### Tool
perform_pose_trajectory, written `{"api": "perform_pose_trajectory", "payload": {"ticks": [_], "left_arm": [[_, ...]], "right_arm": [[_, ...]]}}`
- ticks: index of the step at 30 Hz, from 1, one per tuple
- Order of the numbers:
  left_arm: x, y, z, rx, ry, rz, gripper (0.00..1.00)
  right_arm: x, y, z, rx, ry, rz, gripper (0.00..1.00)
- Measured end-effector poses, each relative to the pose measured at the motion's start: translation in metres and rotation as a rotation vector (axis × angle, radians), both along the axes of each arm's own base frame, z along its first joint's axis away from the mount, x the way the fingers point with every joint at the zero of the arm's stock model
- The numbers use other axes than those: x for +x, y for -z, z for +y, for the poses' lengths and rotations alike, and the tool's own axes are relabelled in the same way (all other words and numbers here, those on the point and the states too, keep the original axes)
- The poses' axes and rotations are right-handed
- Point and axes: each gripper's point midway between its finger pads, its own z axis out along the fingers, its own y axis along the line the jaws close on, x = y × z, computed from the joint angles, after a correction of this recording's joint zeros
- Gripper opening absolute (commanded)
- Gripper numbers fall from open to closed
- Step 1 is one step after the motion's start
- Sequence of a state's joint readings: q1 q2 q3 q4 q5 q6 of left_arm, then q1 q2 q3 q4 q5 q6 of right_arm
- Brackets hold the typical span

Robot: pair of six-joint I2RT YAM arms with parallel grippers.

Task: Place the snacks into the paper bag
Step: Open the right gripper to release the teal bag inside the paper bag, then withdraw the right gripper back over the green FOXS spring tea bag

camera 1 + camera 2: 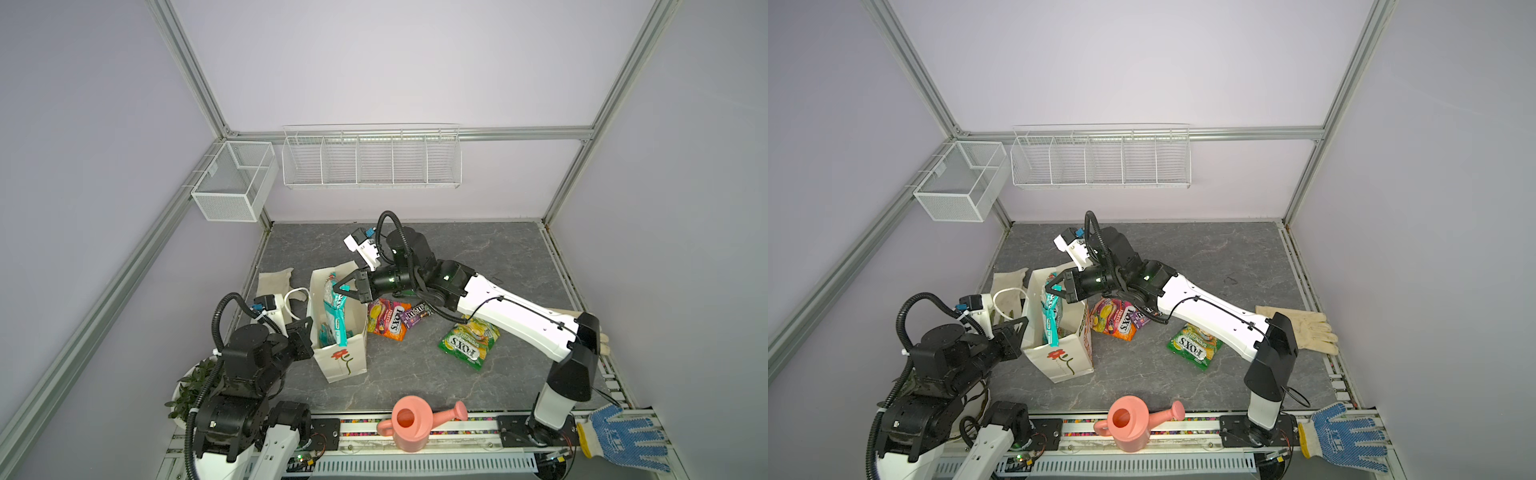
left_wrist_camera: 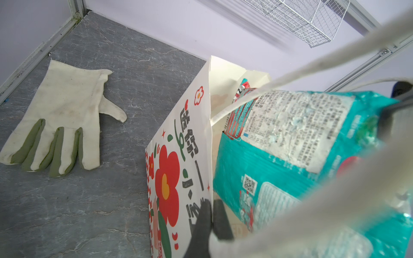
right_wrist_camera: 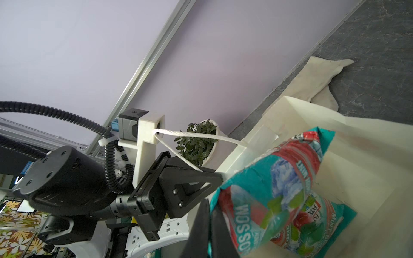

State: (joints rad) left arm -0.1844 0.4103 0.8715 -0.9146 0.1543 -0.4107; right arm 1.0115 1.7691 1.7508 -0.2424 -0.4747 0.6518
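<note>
Right end effector (image 1: pixel 340 286): clamped shut on the top edge of a teal-white mint pack (image 1: pixel 336 318), at the mouth of the paper bag (image 1: pixel 347 365).
Pack's lie: hangs below the fingers, long axis steep, lower end already inside the bag; letting go looks like the step due.
Left end effector (image 2: pixel 211 214): pinched shut on the bag's side wall near the rim, steadying it upright on the desk (image 1: pixel 415 374).
Nearer arm: the left sits just beside the bag; the right reaches across the middle, forearm stretched low, wrist level, fingers pointing at the bag.
Inside bag: another teal pack (image 3: pixel 319 223) at the bottom.
Out on desk: orange-purple FOX'S bag (image 1: pixel 388 320), purple M&M's pack (image 1: pixel 415 314), green-yellow FOX'S bag (image 1: pixel 465 343), all on the right arm's side.
</note>
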Motion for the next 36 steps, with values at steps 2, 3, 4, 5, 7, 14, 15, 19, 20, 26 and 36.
{"api": "perform_pose_trajectory", "payload": {"ticks": [2, 3, 4, 5, 7, 14, 15, 19, 20, 26, 36], "left_arm": [[0.0, 0.0, 0.0, 0.0, 0.0, 0.0, 0.0], [0.0, 0.0, 0.0, 0.0, 0.0, 0.0, 0.0], [0.0, 0.0, 0.0, 0.0, 0.0, 0.0, 0.0], [0.0, 0.0, 0.0, 0.0, 0.0, 0.0, 0.0], [0.0, 0.0, 0.0, 0.0, 0.0, 0.0, 0.0], [0.001, 0.002, -0.003, -0.002, 0.019, 0.011, 0.0], [0.002, 0.002, -0.005, -0.004, 0.025, 0.016, 0.0], [0.004, 0.002, -0.008, -0.007, 0.041, 0.022, 0.0], [0.004, 0.001, -0.008, -0.008, 0.043, 0.022, 0.0], [0.012, -0.008, -0.012, 0.0, 0.058, 0.038, 0.0], [0.027, -0.01, -0.018, -0.006, 0.079, 0.058, 0.0]], "right_arm": [[0.001, -0.002, 0.0, 0.003, 0.002, 0.001, 0.15], [0.001, -0.003, 0.0, 0.005, 0.005, 0.004, 0.2], [0.002, -0.004, 0.0, 0.007, 0.008, 0.004, 0.25], [0.002, -0.006, 0.0, 0.011, 0.01, 0.002, 0.34], [0.004, -0.01, -0.001, 0.02, 0.013, -0.001, 0.53], [0.008, -0.018, -0.004, 0.034, 0.018, -0.024, 0.6], [0.008, -0.019, -0.005, 0.032, 0.019, -0.027, 0.6], [0.001, -0.025, -0.021, 0.025, 0.028, -0.05, 0.65], [0.0, -0.028, -0.027, 0.026, 0.035, -0.061, 0.66], [-0.006, -0.048, -0.075, 0.035, 0.113, -0.125, 0.73], [-0.003, -0.019, -0.155, -0.07, 0.319, -0.182, 0.83]]}}
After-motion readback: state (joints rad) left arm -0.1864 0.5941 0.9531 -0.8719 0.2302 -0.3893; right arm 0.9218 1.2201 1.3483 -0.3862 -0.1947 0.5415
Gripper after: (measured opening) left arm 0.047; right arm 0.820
